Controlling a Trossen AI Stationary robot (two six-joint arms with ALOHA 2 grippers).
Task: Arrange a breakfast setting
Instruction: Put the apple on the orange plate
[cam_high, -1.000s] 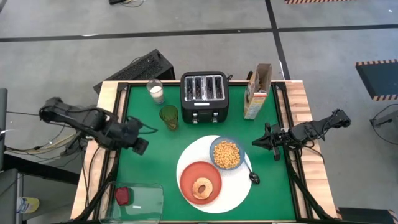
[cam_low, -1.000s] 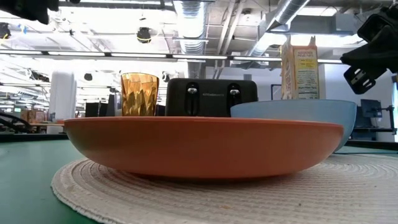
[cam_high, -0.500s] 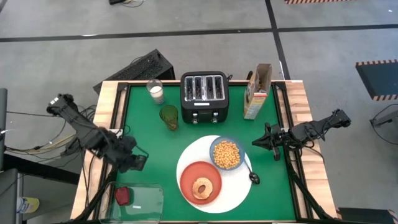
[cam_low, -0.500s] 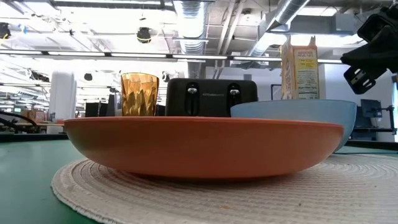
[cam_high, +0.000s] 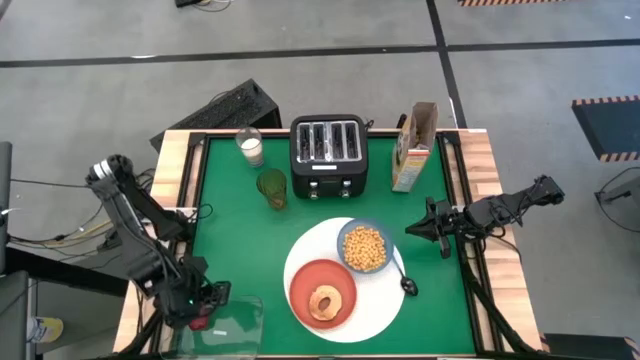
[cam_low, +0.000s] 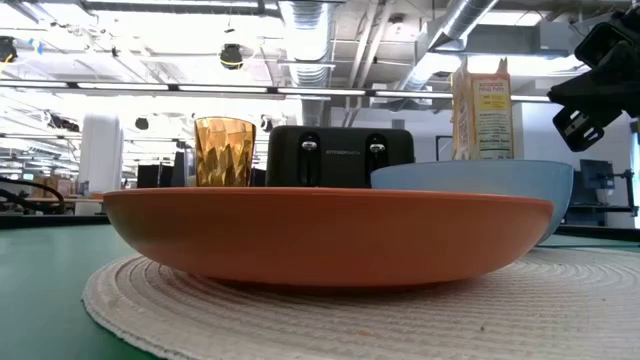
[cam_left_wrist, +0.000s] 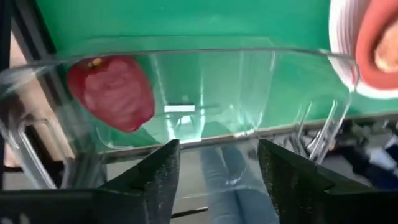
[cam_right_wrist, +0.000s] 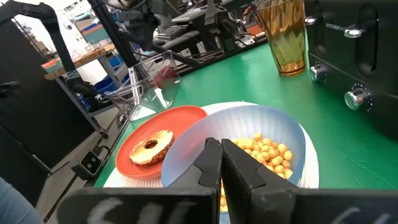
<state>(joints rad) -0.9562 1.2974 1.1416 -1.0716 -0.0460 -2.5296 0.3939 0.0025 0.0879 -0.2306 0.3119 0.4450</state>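
Observation:
A large white round placemat (cam_high: 375, 300) lies on the green table. On it stand a smaller orange-red plate (cam_high: 322, 292) with a ring-shaped bagel (cam_high: 324, 302) and a blue bowl (cam_high: 365, 247) of yellow cereal (cam_high: 366, 246). A small dark spoon (cam_high: 408, 284) lies at the white placemat's right edge. A dark red food piece (cam_left_wrist: 112, 93) lies inside a clear container (cam_left_wrist: 205, 99) at the near left corner. My left gripper (cam_left_wrist: 217, 165) is open above that container (cam_high: 235, 325). My right gripper (cam_right_wrist: 221, 163) is shut, in the air right of the bowl.
A black toaster (cam_high: 328, 155), an amber glass (cam_high: 271, 188), a glass of milk (cam_high: 250, 147) and a cereal box (cam_high: 415, 147) stand along the far side. Bare green table lies between the container and the amber glass.
My left gripper has gone toward the table's near edge, from beside the left edge at mid-table to above the clear container, and has tipped downward. The placemat, plate, bowl and spoon have stayed in place.

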